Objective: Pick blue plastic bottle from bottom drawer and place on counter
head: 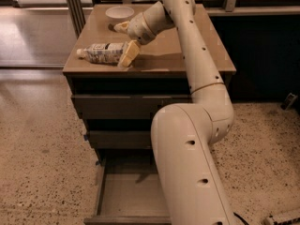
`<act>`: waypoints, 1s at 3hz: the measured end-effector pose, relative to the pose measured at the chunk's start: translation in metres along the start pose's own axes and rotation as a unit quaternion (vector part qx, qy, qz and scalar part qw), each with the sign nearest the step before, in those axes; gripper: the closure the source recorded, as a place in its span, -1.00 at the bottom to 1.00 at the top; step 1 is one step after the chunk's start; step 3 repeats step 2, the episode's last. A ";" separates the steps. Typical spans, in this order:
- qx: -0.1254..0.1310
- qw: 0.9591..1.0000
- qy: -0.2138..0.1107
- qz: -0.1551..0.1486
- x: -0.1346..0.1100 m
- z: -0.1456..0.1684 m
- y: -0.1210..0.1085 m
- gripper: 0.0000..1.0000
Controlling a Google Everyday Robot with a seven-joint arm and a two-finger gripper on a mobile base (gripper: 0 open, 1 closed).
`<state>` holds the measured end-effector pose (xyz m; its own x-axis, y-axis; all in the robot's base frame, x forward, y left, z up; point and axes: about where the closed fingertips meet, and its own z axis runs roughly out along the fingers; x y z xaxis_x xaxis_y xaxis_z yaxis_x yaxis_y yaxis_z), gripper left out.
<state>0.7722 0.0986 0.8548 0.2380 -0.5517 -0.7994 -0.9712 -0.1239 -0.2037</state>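
Note:
The blue plastic bottle, clear with a white cap and a printed label, lies on its side on the tan counter near its front left corner. My gripper is open at the bottle's right end. One finger rests beside the bottle's base and the other is spread away toward the back. The bottom drawer is pulled out below and its visible tray shows nothing in it; my arm hides its right part.
A white bowl stands at the back left of the counter, just behind the gripper. The two upper drawers are shut. Speckled floor lies to the left and a dark wall to the right.

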 end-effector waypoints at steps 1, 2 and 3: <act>0.029 0.999 -0.030 -0.003 -0.015 -0.030 -0.005 -1.00; 0.062 0.995 -0.065 -0.029 -0.043 -0.075 -0.006 -1.00; 0.062 0.995 -0.065 -0.029 -0.043 -0.075 -0.006 -1.00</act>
